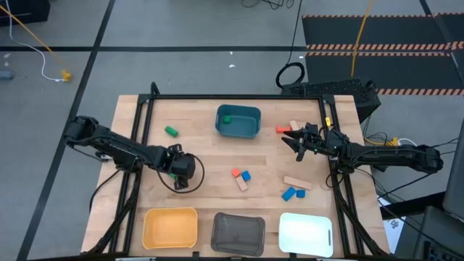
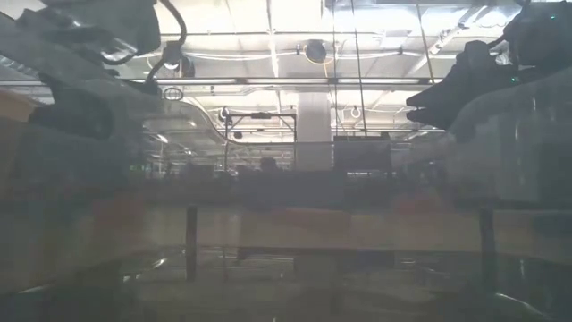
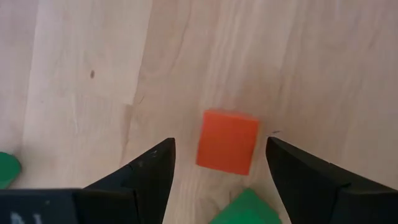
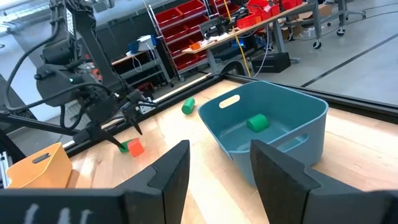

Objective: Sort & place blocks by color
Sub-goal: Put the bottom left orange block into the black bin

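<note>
Blocks, small wooden pieces in green, red, blue and plain tan, lie scattered over the pale wooden table (image 1: 203, 156). One orange-red wooden cube (image 3: 227, 142) lies flat on the boards between the spread fingers of the left gripper (image 3: 221, 171), touching neither; a green wooden block (image 3: 245, 210) lies just behind it, nearer the wrist. That gripper is released and holds nothing, jaws wide either side of the cube, apparently lined up for a pick or just let go. Right gripper (image 4: 219, 163): fingers parted, nothing between them, pointed toward the teal plastic rectangular tray (image 4: 273, 127) ahead of it; a green cylindrical block (image 4: 257, 122) already rests inside, so the tray seems to be collecting green. Another green cylinder (image 4: 188, 106) lies on the table beyond the tray. Remaining red, blue and tan pieces (image 1: 241, 177) sit between the two arms, unsorted. Yellow tray (image 1: 170, 227), grey tray (image 1: 238, 233) and white tray (image 1: 305, 232) stand in a row along the near edge, awaiting other colours.
</note>
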{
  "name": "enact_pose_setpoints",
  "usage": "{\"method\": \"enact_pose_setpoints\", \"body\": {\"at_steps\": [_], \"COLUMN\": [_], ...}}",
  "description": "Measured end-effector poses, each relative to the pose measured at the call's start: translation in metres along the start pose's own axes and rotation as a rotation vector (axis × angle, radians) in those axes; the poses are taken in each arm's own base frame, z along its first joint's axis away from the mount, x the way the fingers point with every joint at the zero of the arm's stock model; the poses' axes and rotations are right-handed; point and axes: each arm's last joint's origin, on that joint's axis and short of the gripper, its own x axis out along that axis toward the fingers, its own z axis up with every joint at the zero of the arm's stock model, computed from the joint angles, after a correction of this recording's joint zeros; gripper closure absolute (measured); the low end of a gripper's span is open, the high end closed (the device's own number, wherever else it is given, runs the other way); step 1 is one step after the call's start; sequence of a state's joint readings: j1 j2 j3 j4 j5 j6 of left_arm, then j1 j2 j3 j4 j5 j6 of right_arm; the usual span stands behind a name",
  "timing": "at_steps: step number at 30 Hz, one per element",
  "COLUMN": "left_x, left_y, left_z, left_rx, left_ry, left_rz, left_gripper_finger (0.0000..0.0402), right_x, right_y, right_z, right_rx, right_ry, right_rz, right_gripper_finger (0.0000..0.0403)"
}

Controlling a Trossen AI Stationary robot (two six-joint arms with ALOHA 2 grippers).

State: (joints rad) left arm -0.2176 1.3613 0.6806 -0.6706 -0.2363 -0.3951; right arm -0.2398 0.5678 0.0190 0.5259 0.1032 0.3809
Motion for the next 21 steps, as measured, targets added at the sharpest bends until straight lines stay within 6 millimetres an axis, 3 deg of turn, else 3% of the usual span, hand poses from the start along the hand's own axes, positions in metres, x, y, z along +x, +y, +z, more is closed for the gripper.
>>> {"method": "enact_pose_setpoints", "body": {"at_steps": [17,21], "left_x": [0.020,0.020], "left_y": [0.006,0.006], "left_z": [-0.005,-0.005], "left_rx": [-0.064,-0.087], "left_ry": [-0.083,-0.082], "left_rz": [-0.038,-0.040], "left_gripper_finger": [0.0150,0.0177], "right_x": [0.000,0.000], "right_y": [0.000,0.000], "right_z": [0.000,0.000], "right_rx": [0.000,0.000], "right_ry": [0.000,0.000], "right_rz": [0.000,0.000], "right_gripper_finger": [0.0243,0.0243]}}
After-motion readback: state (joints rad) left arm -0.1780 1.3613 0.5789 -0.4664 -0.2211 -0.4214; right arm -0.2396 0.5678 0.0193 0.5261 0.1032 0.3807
